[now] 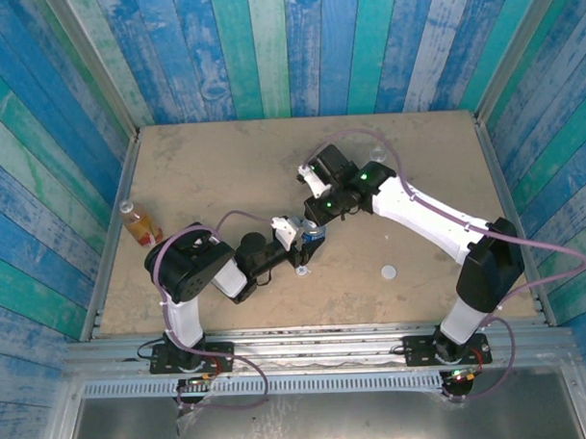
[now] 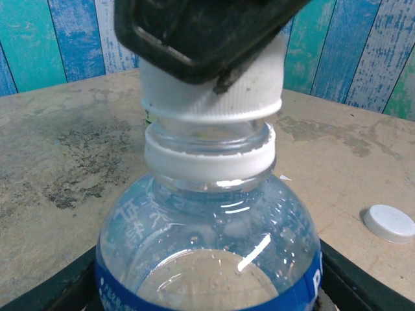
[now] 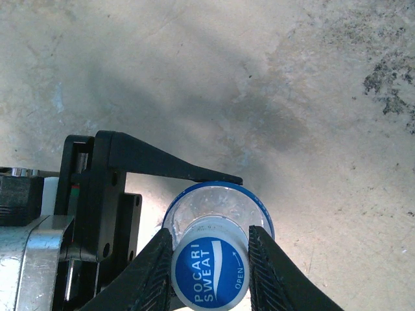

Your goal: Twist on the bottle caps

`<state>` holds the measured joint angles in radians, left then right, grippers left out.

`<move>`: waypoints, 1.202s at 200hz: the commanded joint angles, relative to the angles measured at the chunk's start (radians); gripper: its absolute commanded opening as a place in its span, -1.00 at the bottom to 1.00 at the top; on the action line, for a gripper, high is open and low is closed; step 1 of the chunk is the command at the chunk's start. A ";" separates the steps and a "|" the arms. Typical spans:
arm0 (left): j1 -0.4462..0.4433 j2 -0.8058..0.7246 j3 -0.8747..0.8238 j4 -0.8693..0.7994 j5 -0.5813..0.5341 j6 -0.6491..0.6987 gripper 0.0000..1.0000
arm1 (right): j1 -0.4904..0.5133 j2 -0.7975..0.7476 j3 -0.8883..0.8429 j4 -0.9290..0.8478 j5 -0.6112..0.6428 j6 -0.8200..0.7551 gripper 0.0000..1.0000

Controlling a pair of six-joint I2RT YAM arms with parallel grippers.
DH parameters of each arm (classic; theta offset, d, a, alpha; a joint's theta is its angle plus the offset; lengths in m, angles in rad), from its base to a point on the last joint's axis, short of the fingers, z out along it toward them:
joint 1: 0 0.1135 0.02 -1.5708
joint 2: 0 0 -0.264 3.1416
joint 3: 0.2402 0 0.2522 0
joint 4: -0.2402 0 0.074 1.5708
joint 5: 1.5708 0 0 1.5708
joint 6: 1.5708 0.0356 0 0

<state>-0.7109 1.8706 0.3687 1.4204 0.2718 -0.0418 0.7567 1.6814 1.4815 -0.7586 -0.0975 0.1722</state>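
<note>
The right fingers (image 3: 262,275) are clamped from above on the blue-topped cap (image 3: 211,275), one ribbed pad on each side. This cap sits on the neck of the blue-labelled bottle (image 2: 207,259), with clear neck showing between it and the white collar ring (image 2: 207,159). The left fingers (image 3: 155,162) grip the bottle's body, holding it upright near the middle of the bench (image 1: 224,164). A loose white cap (image 2: 389,223) lies on the bench nearby, and an orange bottle (image 1: 139,225) stands at the bench's left edge.

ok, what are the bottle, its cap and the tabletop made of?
Bottle: clear glossy plastic by the look, see-through with sharp highlights. Cap: opaque white plastic, ribbed skirt, blue printed top. Tabletop: matte tan, stained; board or laminate, can't tell.
</note>
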 commanded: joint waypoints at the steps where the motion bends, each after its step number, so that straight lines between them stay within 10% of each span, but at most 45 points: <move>1: -0.005 0.049 0.001 -0.061 -0.007 0.013 0.34 | -0.003 -0.001 -0.055 -0.018 -0.042 0.021 -0.37; 240: -0.005 0.049 0.008 -0.075 -0.003 0.010 0.33 | 0.053 -0.158 -0.327 0.252 0.064 0.072 -0.38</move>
<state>-0.7147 1.8763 0.3691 1.4258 0.2718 -0.0223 0.7944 1.4815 1.1423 -0.3836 -0.0246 0.2386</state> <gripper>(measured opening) 0.669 0.314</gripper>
